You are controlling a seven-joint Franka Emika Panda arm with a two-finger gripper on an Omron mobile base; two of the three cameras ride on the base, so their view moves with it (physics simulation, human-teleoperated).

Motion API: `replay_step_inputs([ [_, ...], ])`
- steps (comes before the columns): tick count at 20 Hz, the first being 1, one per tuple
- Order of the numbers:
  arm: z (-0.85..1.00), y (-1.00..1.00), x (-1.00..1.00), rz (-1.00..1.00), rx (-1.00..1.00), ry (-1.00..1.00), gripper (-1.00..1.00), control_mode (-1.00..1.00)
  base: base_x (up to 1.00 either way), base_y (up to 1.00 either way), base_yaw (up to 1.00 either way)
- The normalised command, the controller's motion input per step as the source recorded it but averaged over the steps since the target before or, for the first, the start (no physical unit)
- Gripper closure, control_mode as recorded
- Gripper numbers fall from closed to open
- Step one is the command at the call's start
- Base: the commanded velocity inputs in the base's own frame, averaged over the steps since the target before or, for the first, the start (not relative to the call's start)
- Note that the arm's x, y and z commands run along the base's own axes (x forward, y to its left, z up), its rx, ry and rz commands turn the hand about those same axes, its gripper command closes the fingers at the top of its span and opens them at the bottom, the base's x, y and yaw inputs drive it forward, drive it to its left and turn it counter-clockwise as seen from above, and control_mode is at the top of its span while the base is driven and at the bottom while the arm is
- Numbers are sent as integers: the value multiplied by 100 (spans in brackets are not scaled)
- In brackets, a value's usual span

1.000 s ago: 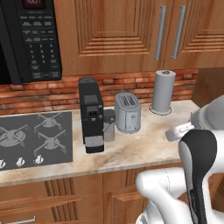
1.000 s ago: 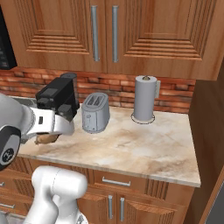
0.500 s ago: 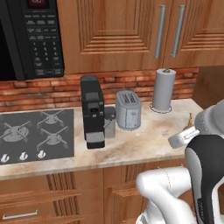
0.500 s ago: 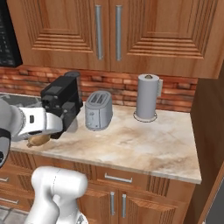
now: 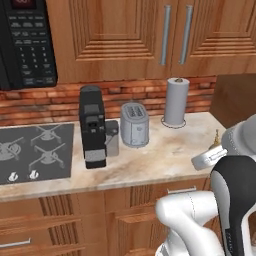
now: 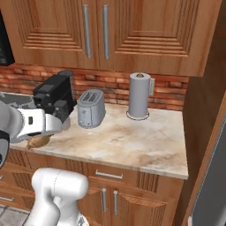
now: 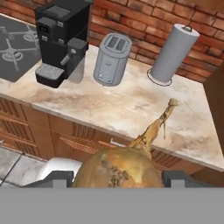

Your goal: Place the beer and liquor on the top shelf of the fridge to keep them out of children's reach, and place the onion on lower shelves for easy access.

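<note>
Onion (image 7: 118,168) sits between the two dark fingertips of my gripper (image 7: 117,178), clamped from both sides, its thin stem pointing toward 1 o'clock in the hand view. In the right base view I see the bulb (image 6: 39,141) as a tan patch under the white wrist, at 9 o'clock of the frame; in the left base view just the stem tip (image 5: 216,134) pokes up above the arm at 3 o'clock.

Below and beyond the bulb I see the marble counter (image 7: 131,105). On it stand three obstacles against the brick wall (image 7: 144,24): a black coffee machine (image 7: 59,37) at 11 o'clock, a grey toaster (image 7: 112,59) at 12 o'clock just beside it, and an upright paper towel roll (image 7: 170,52) at 1 o'clock, apart from the toaster. A gas hob (image 5: 35,152) lies left of the coffee machine, under a black microwave (image 5: 25,42). Wooden wall cabinets (image 6: 114,31) hang above the counter. At 4 o'clock of the right base view, a dark grey edge of the fridge (image 6: 212,185) shows.
</note>
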Motion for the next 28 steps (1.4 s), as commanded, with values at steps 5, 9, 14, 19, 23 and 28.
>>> replay_step_inputs([
  [5, 0, 0, 0, 0, 0, 0, 100, 100, -34, -67, 0],
  [9, 0, 0, 0, 0, 0, 0, 100, 100, -44, -52, 0],
  [14, 0, 0, 0, 0, 0, 0, 100, 100, -82, -4, 0],
  [19, 0, 0, 0, 0, 0, 0, 100, 100, -100, 0, 3],
  [23, 0, 0, 0, 0, 0, 0, 100, 100, -99, -7, 1],
  [28, 0, 0, 0, 0, 0, 0, 100, 100, -76, -32, 0],
])
